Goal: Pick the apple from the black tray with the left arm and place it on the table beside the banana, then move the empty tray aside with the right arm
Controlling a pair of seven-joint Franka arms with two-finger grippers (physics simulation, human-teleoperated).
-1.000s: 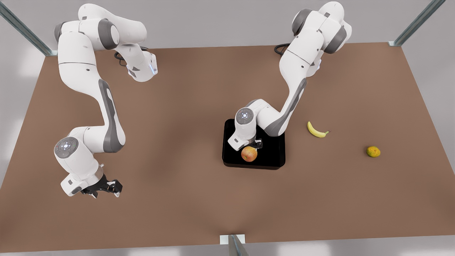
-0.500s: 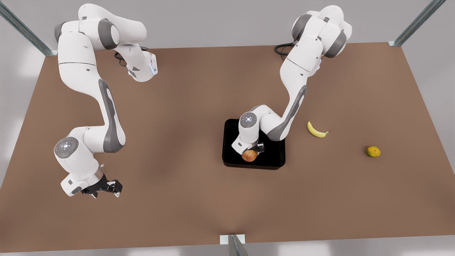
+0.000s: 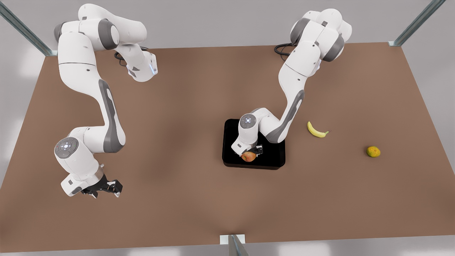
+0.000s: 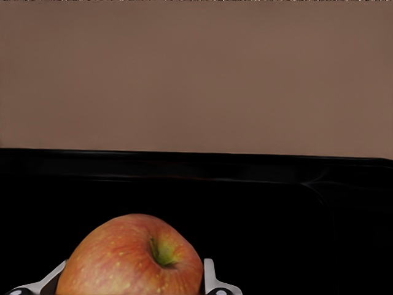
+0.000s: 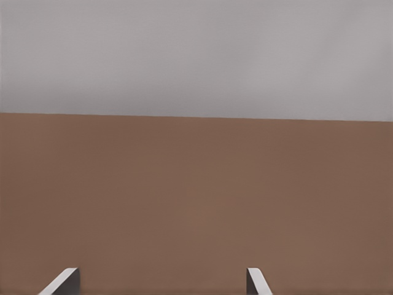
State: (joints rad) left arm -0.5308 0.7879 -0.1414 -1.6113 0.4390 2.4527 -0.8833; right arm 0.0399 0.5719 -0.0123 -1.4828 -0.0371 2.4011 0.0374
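Two of my arms work over the brown bench. The black tray lies mid-bench with the apple near its front rim. My left gripper has its fingers closed on both sides of the apple; it looks firm, smooth, likely slippery. My right gripper waits apart, fingers open. Banana and a small yellow-green fruit lie clear of the path.

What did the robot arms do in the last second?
The left gripper came down over the apple in the black tray; its fingers now sit on either side of it. The right gripper, banana and tray stayed put.
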